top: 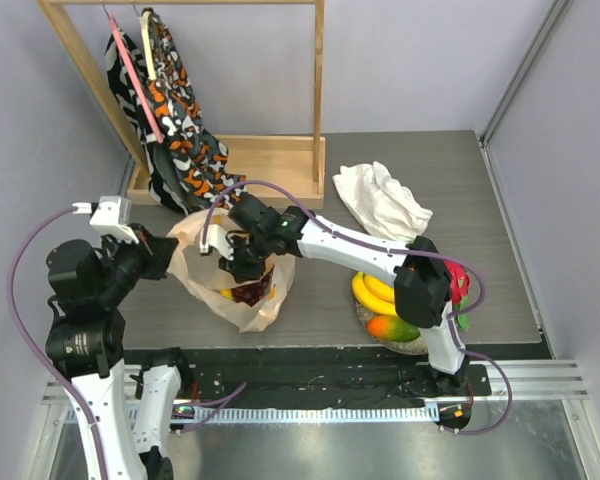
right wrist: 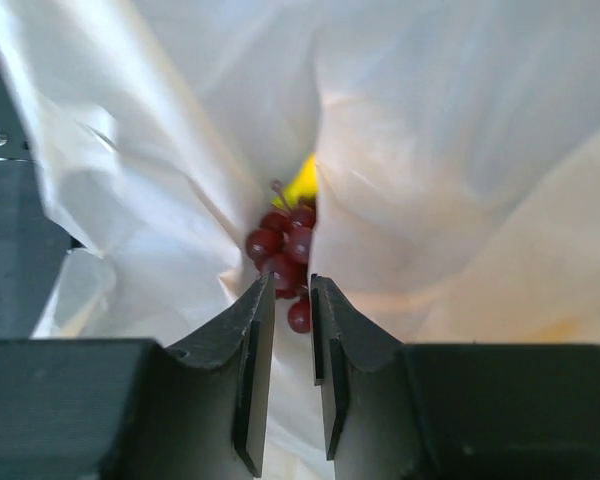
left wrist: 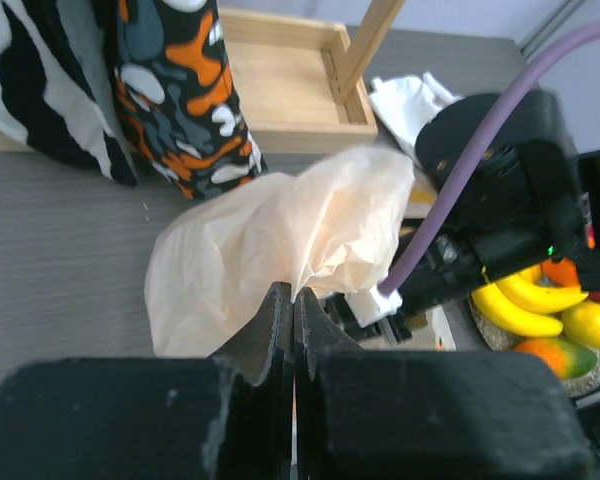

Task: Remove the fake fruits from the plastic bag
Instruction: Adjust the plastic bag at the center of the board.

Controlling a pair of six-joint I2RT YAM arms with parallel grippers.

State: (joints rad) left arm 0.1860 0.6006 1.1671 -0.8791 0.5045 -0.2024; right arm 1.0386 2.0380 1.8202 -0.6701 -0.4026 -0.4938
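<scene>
**Dark grey wood-grain tabletop: one arm pinching, the other deep in the sack**

Near the front of that tabletop, a thin translucent peach plastic bag sits crumpled between the two arms, its mouth turned upward.

The left pincer has its fingers pressed flat together. The film of the plastic bag runs right up to their tips, so the pincer is clamped on the bag's near edge. The rest of the bag billows away in front of it.

The right pincer is pushed down inside the bag, with pale film walling it in on both sides. Its jaws stand a narrow gap apart. Just ahead of the tips hangs a cluster of glossy dark red-purple plastic grapes, and the lowest berry sits in the mouth of the gap. The jaws are not pinching that berry. A sliver of yellow plastic fruit shows beyond the grapes, deeper in the fold.

Well behind this pincer, beside its own arm's base, a yellow plastic banana bunch and a red-green plastic mango lie outside the bag. A crumpled white cloth lies off to the pincer's side. An orange-black-white patterned fabric hangs on a pale wooden rack beyond both pincers.
</scene>
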